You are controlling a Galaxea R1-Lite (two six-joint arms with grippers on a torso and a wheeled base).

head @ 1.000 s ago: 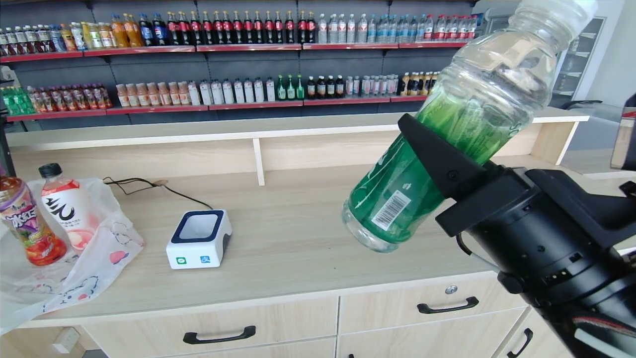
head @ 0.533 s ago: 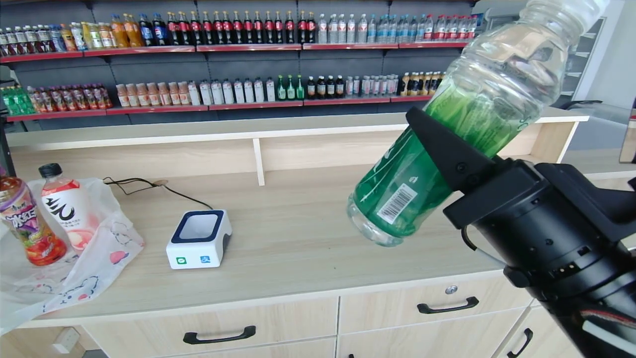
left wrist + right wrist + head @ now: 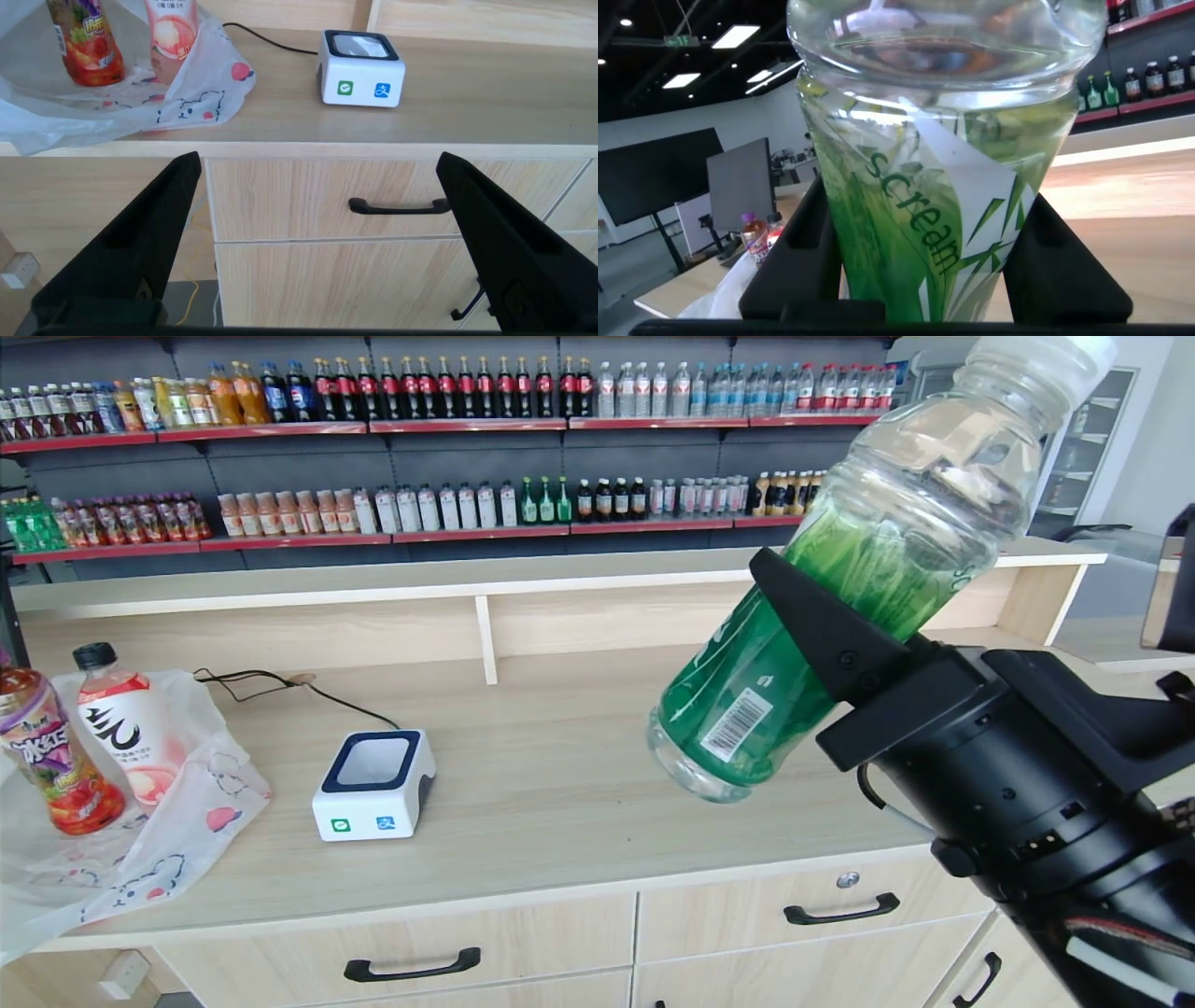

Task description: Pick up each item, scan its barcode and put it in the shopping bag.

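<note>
My right gripper (image 3: 845, 616) is shut on a clear bottle with a green label (image 3: 840, 588), held tilted above the counter's right side. Its base points down-left and its barcode (image 3: 736, 723) faces the head camera. In the right wrist view the bottle (image 3: 934, 187) sits between both black fingers (image 3: 799, 252). The white scanner (image 3: 373, 784) stands on the counter, to the left of the bottle. The shopping bag (image 3: 177, 840) lies at the far left, with a red drink bottle (image 3: 51, 756) and a pink-white bottle (image 3: 121, 728) at it. My left gripper (image 3: 318, 161) is open, in front of the drawers below the counter edge.
The scanner's black cable (image 3: 308, 689) runs back across the wooden counter (image 3: 560, 784). A raised ledge (image 3: 485, 597) borders the counter's far side, with drink shelves behind it. Drawers with black handles (image 3: 411, 966) lie below the front edge.
The right gripper and its bottle drifted slightly up and right, then came back down-left to almost where they began. The scanner, bag and its bottles have not moved.
</note>
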